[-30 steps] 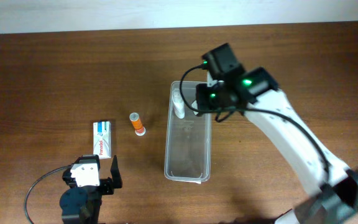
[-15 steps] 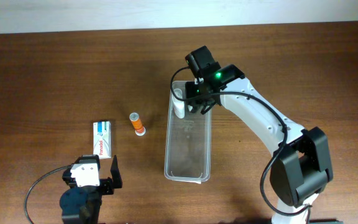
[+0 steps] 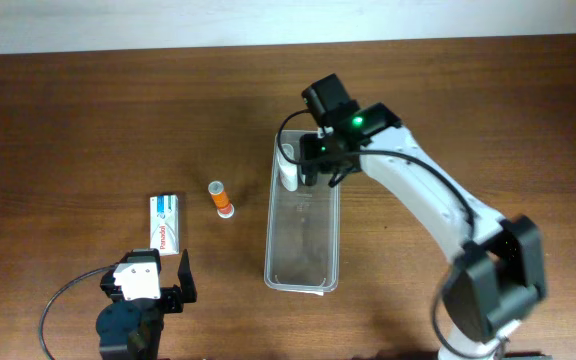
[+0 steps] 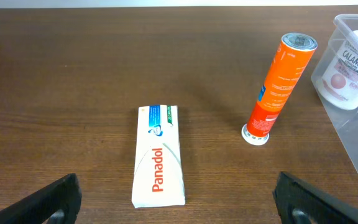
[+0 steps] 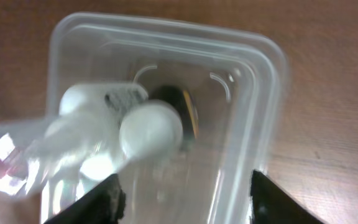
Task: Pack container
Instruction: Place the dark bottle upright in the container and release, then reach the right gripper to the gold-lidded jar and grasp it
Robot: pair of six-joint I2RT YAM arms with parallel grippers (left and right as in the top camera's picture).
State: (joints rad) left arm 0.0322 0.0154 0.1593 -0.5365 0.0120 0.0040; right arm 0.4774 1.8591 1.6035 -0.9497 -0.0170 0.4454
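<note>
The clear plastic container lies lengthwise at mid-table. A white bottle labelled Calamol rests inside its far end. My right gripper hovers over that end, open, with the white-capped bottle lying free in front of its fingertips and the container below. Left of the container stand an orange tube and a white-and-blue Panadol box. My left gripper waits wide open near the front edge, the box just ahead of it and the orange tube upright to the right.
The container's near half holds nothing visible. Bare brown wood surrounds the items. The right arm stretches diagonally from the front right corner toward the container.
My right gripper has shifted left over the container's far end and opened, letting go of the dark, white-capped bottle, which now lies inside. The left arm has not moved.
</note>
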